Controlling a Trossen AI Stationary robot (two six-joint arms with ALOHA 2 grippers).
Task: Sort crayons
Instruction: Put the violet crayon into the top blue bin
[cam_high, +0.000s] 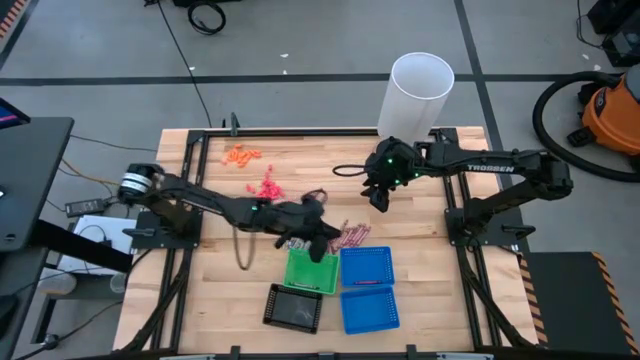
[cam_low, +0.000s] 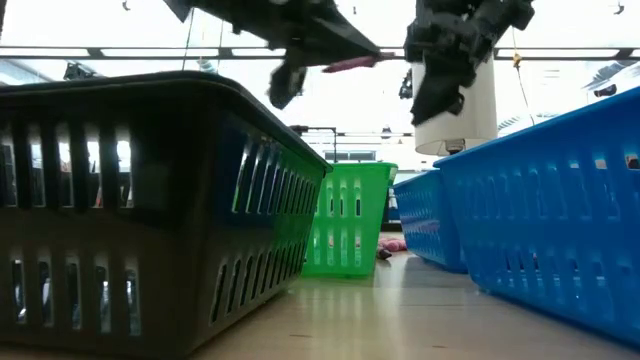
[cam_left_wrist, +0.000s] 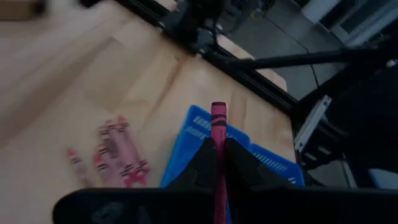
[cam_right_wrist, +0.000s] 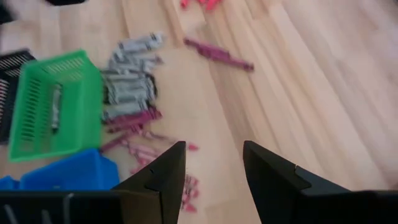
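A: Left to right, what is shown?

B: The left tool (cam_left_wrist: 219, 163) hangs over the desk's middle, above the green basket (cam_high: 312, 270), its fingers clamped on a maroon crayon (cam_left_wrist: 218, 134) that points forward toward the blue baskets (cam_left_wrist: 205, 134). In the low view that crayon shows pink between the tool's dark fingers, well above the desk.

A: And the right arm?

B: The right tool (cam_right_wrist: 214, 163) hovers farther back on the desk, its fingers spread with nothing between them.

A: How far along is the sorting?

B: Early, by judgement. One grey crayon (cam_right_wrist: 56, 106) lies in the green basket; a dark red stick (cam_high: 366, 283) seems to lie in a blue basket (cam_high: 366, 266). What the black basket (cam_high: 294, 307) holds cannot be made out. A heap of grey crayons (cam_right_wrist: 127, 78) and maroon crayons (cam_right_wrist: 134, 118) lies loose just beside the green basket, and a lone maroon one (cam_right_wrist: 221, 54) lies apart.

A: Surface and room?

B: A pale wooden desk (cam_high: 420, 250) in a black frame. Orange bits (cam_high: 241, 155) and coral-pink bits (cam_high: 266, 187) sit toward its back left. A white cylinder (cam_high: 415, 95) stands at the back edge; an orange vacuum (cam_high: 610, 110) sits on the grey floor at the right.
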